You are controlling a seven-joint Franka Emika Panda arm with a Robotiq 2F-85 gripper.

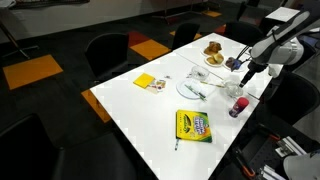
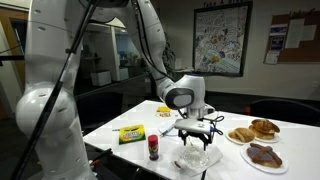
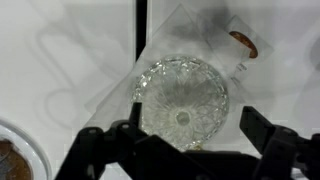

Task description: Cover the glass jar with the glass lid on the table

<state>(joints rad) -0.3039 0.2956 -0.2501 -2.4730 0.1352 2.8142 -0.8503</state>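
Spreading wide apart and gripping nothing, the black fingers (image 3: 120, 148) frame the small, low, clear cut-glass jar (image 3: 182, 98) in the wrist view; it sits on the white-topped desk (image 3: 60, 50) between them. Whether the glass lid lies on it is hard to make out. In an exterior view, a flat yellow-green box (image 2: 131, 132) carries print too small to read; right of it stands a small dark bottle with a red top (image 2: 153, 148). A plate rim (image 3: 8, 140) is cut off at the wrist view's lower left.

Presenting as an office meeting room: seating black office chairs (image 1: 108, 55) around the table (image 1: 140, 112); carrying dark carpet with orange squares (image 1: 32, 72); displaying framed poster (image 2: 220, 38) and pinboard (image 2: 297, 36) on walls.
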